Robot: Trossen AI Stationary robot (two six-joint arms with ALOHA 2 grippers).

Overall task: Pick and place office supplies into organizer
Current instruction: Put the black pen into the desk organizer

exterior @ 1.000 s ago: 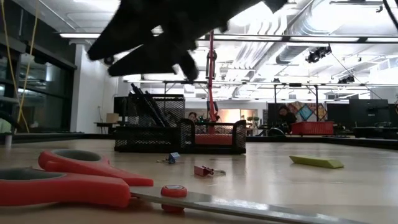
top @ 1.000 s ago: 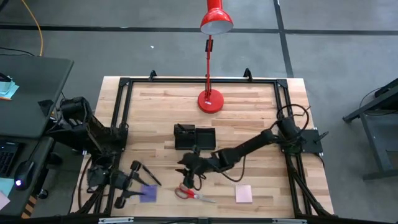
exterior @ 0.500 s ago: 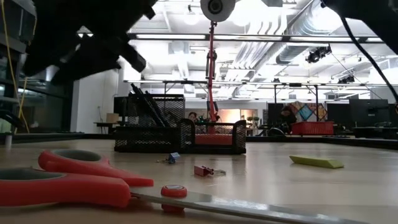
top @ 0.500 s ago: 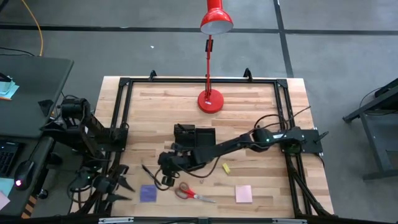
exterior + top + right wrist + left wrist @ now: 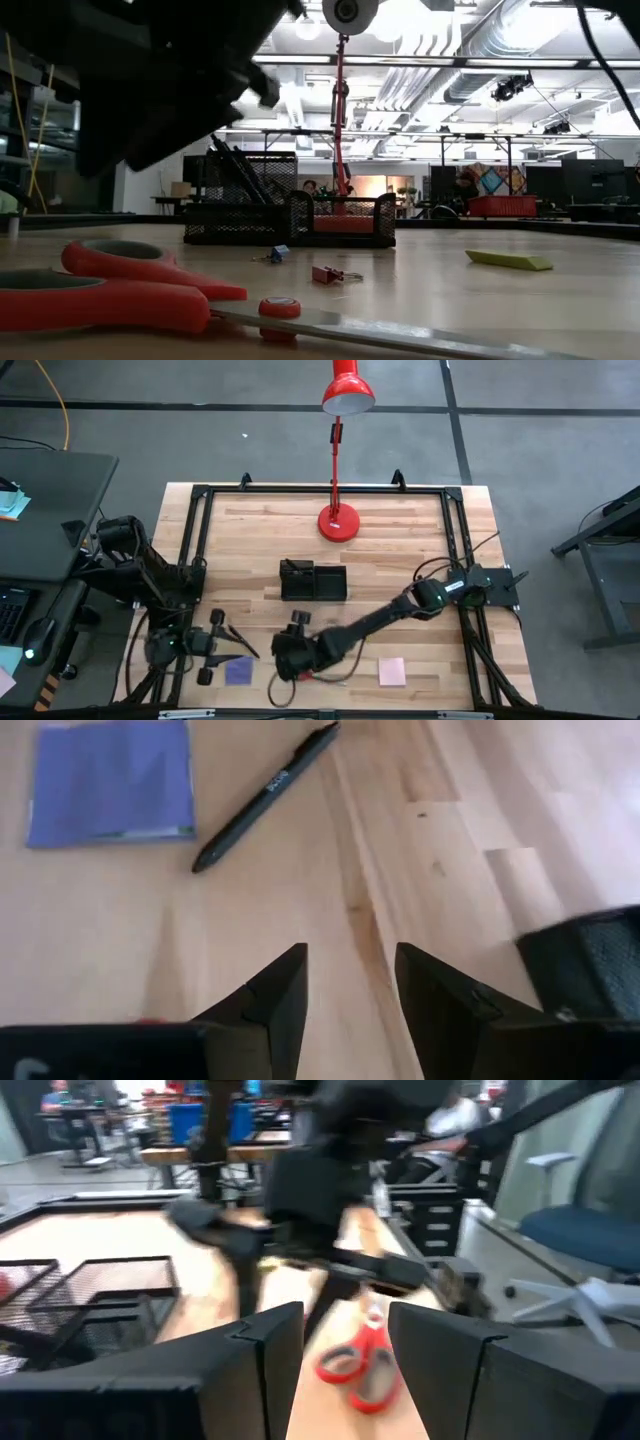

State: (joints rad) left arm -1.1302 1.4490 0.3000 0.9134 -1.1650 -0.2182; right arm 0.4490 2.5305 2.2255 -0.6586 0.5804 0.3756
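Observation:
The red-handled scissors (image 5: pixel 130 290) lie flat near the table's near edge; in the high view only a bit of red (image 5: pixel 303 676) shows under my right gripper (image 5: pixel 282 662). That gripper hovers open above them, slanting down toward the table's left. Ahead of it lie a black pen (image 5: pixel 265 795) and a purple sticky-note pad (image 5: pixel 110 782). My left gripper (image 5: pixel 222 648) stands open and level at the near left, facing the scissors (image 5: pixel 360 1360). The black organizer (image 5: pixel 313 581) stands mid-table with pens in its left compartment. A pink pad (image 5: pixel 391 671) lies near right.
A red desk lamp's base (image 5: pixel 338 522) stands at the far middle. A yellow block (image 5: pixel 508 260) and two small binder clips (image 5: pixel 335 273) lie on the wood in front of the organizer. A black frame (image 5: pixel 200 495) rims the table.
My right gripper has gone toward the table's left, then toward the near edge, tipping further down, and now hangs over the scissors. My left gripper swung out toward the near left corner and came back. No object has moved.

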